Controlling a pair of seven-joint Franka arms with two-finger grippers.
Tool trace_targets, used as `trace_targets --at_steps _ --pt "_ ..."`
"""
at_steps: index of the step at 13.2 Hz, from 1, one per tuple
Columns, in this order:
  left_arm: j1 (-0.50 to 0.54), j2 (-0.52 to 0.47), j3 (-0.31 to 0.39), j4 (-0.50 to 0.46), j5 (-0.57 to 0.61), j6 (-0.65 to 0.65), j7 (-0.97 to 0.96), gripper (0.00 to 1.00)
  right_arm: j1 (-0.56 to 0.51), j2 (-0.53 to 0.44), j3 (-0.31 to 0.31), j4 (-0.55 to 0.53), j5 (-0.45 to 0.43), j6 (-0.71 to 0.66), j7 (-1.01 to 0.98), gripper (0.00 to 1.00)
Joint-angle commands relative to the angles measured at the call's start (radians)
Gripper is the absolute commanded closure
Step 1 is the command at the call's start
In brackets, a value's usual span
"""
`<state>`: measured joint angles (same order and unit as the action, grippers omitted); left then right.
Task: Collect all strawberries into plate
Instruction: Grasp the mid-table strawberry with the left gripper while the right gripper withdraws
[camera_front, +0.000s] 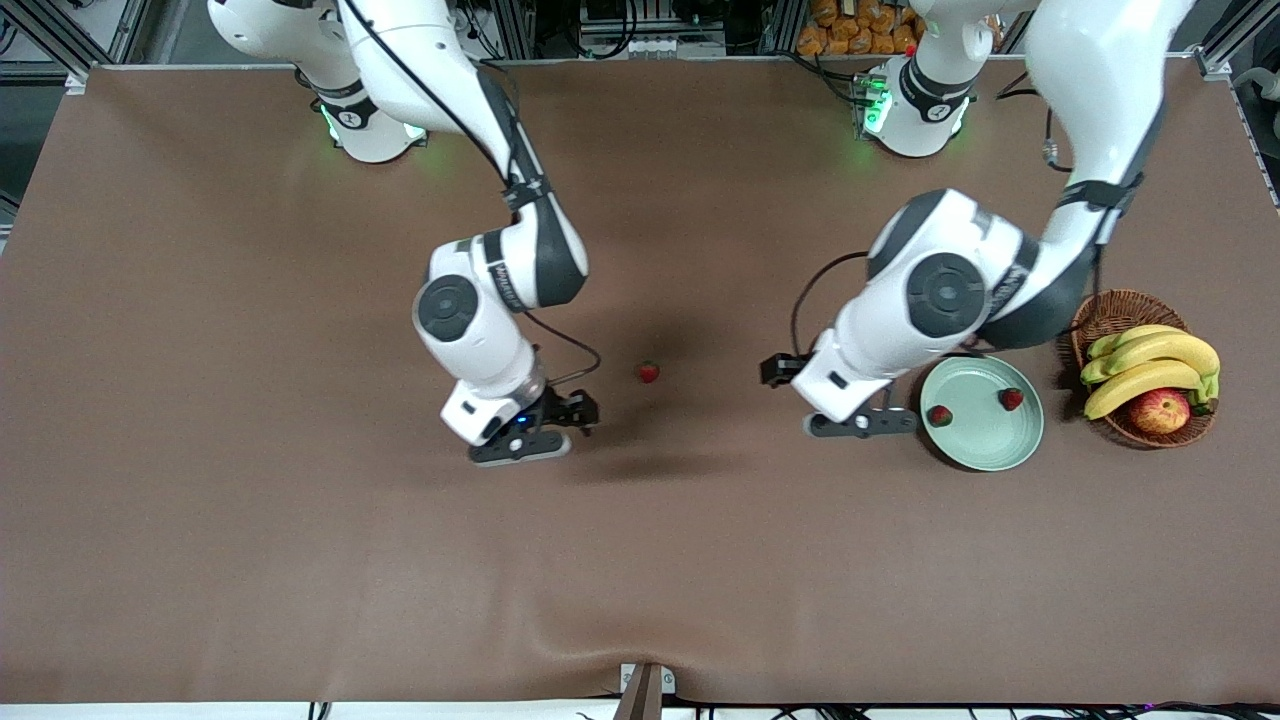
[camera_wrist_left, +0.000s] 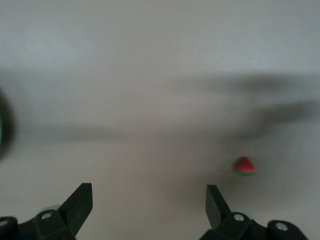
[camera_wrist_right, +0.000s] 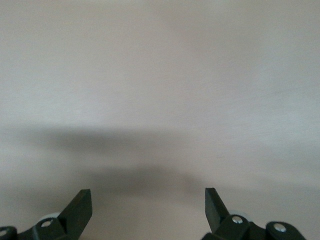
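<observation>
Your right gripper (camera_wrist_right: 147, 210) stood with its fingers spread wide and nothing between them, poised over bare brown table (camera_front: 300, 560) near the middle of the surface; its wrist view showed only tabletop and shadow ahead of the finger tips. Your left gripper (camera_wrist_left: 149, 205) was likewise spread wide and empty, held over the table just beside the plate (camera_front: 990, 450), on the side toward the right arm's end. In the left wrist view one strawberry (camera_wrist_left: 245, 166) lay on the cloth ahead of the fingers, off to one side of the gap and not touching either finger. In the front view you had that loose strawberry (camera_front: 649, 372) sitting on the table between the two grippers, closer to the right one and apart from both. The pale green plate held two strawberries: one (camera_front: 940, 415) near the rim closest to the left gripper, and another (camera_front: 1012, 399) nearer the basket (camera_front: 1100, 312). The wicker basket stood just beside the plate toward the left arm's end of the table, carrying bananas (camera_front: 1150, 365) and an apple (camera_front: 1160, 410). Both arms reached in from their bases.
</observation>
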<state>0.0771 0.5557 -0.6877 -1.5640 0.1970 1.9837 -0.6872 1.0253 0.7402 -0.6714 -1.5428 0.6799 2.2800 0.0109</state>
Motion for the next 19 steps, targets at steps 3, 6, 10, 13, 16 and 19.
trace_targets --at_steps 3,6,10,13,16,19 --pt "-0.156 0.101 0.046 0.048 0.004 0.116 -0.200 0.00 0.013 -0.038 -0.189 -0.042 0.003 -0.192 -0.068 0.00" --pt "-0.460 0.156 0.297 0.133 0.001 0.142 -0.348 0.00 0.022 -0.039 -0.282 -0.039 0.003 -0.278 -0.071 0.00" --pt "-0.671 0.248 0.491 0.145 0.001 0.279 -0.344 0.00 0.038 -0.039 -0.399 -0.034 0.003 -0.373 -0.130 0.00" --pt "-0.683 0.260 0.491 0.142 0.001 0.293 -0.331 0.04 0.073 -0.041 -0.479 -0.034 0.001 -0.436 -0.150 0.00" --pt "-0.691 0.280 0.491 0.140 0.002 0.300 -0.331 0.17 0.114 -0.039 -0.548 -0.031 0.001 -0.487 -0.150 0.00" --pt "-0.692 0.299 0.491 0.142 0.002 0.313 -0.339 0.21 0.102 -0.073 -0.536 -0.031 -0.017 -0.496 -0.150 0.00"
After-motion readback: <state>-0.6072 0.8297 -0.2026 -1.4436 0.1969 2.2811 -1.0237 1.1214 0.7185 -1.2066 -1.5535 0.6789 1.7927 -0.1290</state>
